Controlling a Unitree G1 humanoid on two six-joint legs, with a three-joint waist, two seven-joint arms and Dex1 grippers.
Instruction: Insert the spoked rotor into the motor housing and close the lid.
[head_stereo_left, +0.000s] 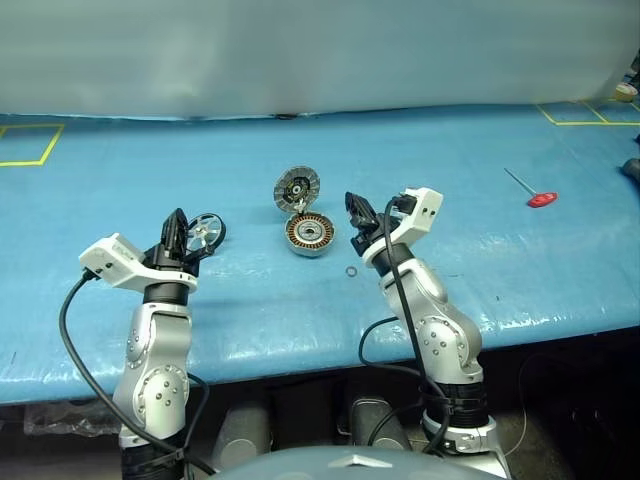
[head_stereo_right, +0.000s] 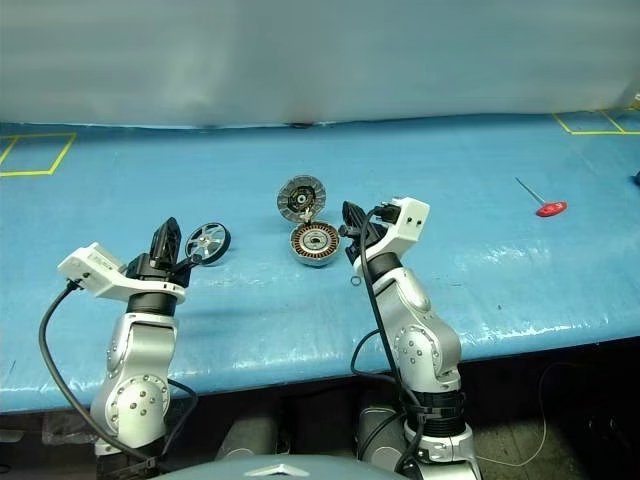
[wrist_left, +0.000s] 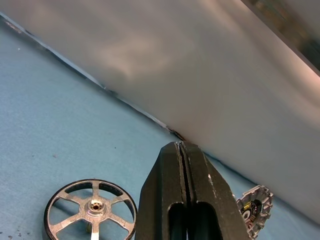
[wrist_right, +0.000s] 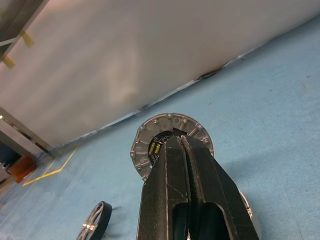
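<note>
Both grippers are nearest, and both have their fingers pressed fully together with nothing between them; the left gripper (head_stereo_left: 178, 232) hangs just beside the spoked rotor (head_stereo_left: 206, 230), which stands on its rim on the blue bench (head_stereo_left: 450, 160) a little beyond its fingertips, so a grasp is not yet started, I judge; the right gripper (head_stereo_left: 358, 222) points at the motor housing (head_stereo_left: 310, 235) just to its left; the lid (head_stereo_left: 297, 187) stands open behind the housing, leaving the windings free for the rotor.
</note>
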